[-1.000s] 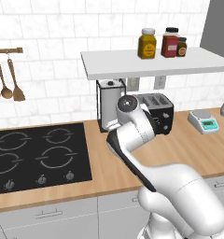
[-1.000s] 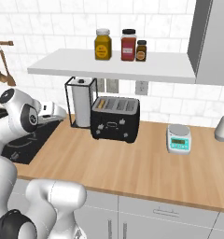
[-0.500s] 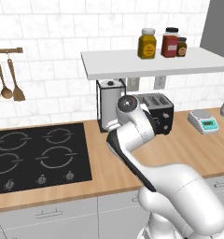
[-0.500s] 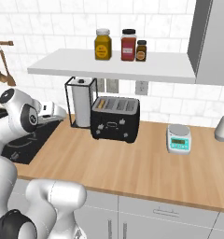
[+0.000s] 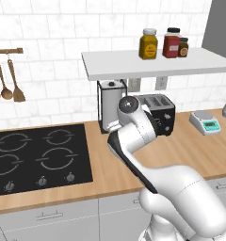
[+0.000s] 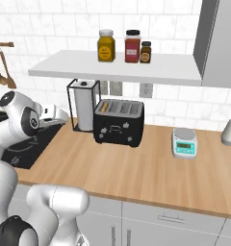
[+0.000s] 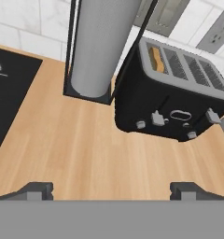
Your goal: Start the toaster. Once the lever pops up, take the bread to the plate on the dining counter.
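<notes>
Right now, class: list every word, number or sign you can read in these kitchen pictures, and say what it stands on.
None can be read.
Jar labels: printed letters, too blurred to read.
Kitchen scale display: too small to read.
Toaster front: unlettered knobs and levers.

I list the finishes as I see them. Toaster (image 7: pixel 170 109): matt black body, brushed silver top rim. Bread (image 7: pixel 155 58) at its 11 o'clock slot: tan, rough crust. Paper-towel roll (image 7: pixel 99 44): plain matt paper in a thin black wire holder. Counter (image 7: pixel 86 154): light grained wood. Stove (image 5: pixel 37 157): glossy black glass.
</notes>
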